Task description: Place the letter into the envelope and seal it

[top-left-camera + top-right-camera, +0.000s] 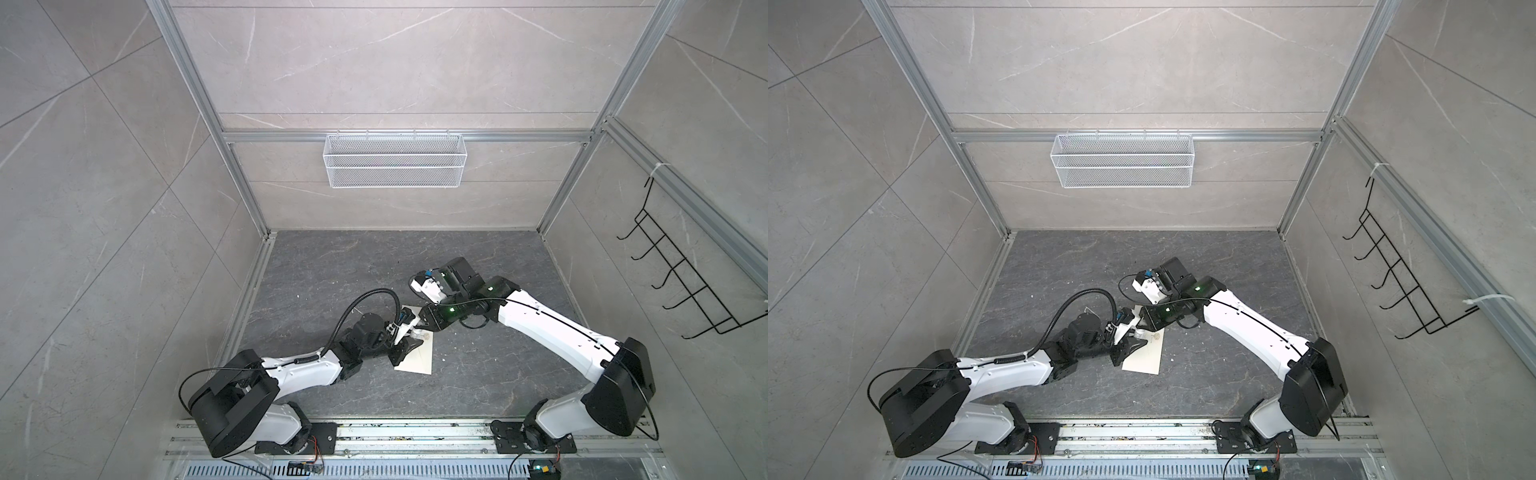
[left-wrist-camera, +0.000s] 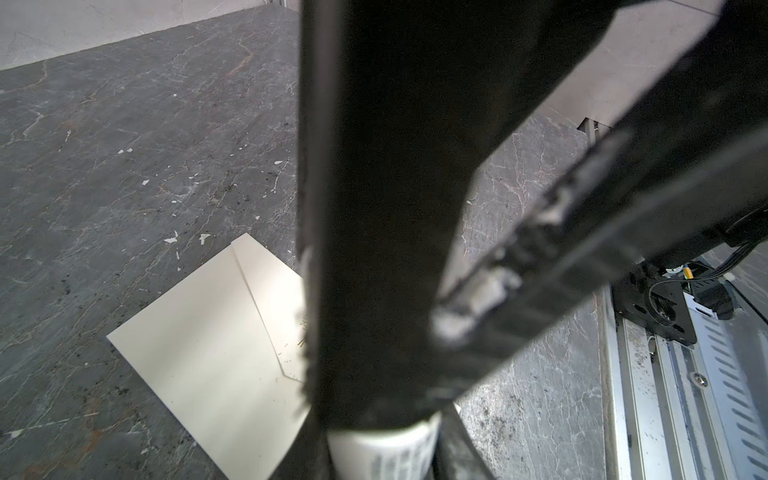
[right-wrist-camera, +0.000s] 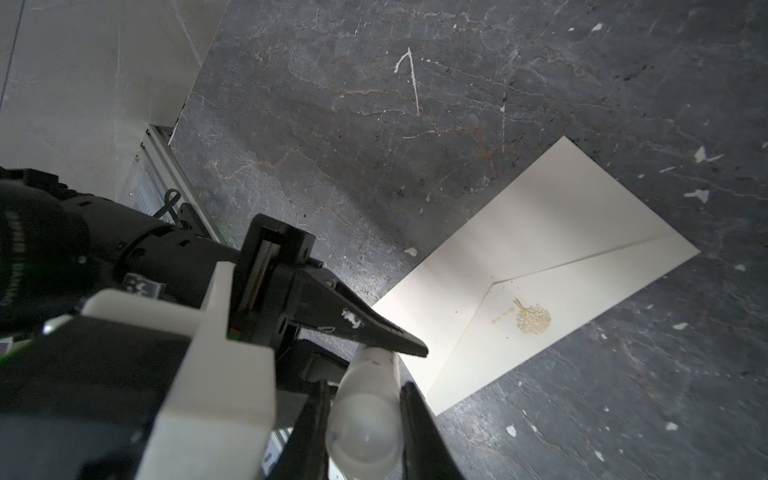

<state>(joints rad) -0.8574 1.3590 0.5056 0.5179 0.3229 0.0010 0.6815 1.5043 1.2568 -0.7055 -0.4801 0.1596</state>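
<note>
Envelope (image 3: 540,257): flat on counter (image 3: 374,124), flap down, emblem up; letter unseen, presumably inside. Tube (image 3: 365,432): pinched end-to-end by left tool (image 1: 409,347) and right tool (image 3: 365,386), likely to uncap it for sealing.

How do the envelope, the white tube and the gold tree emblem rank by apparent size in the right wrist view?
1. envelope, clearly largest.
2. white tube, enlarged by nearness to the camera and partly cut off by the frame.
3. gold tree emblem on the envelope, smallest.
</note>
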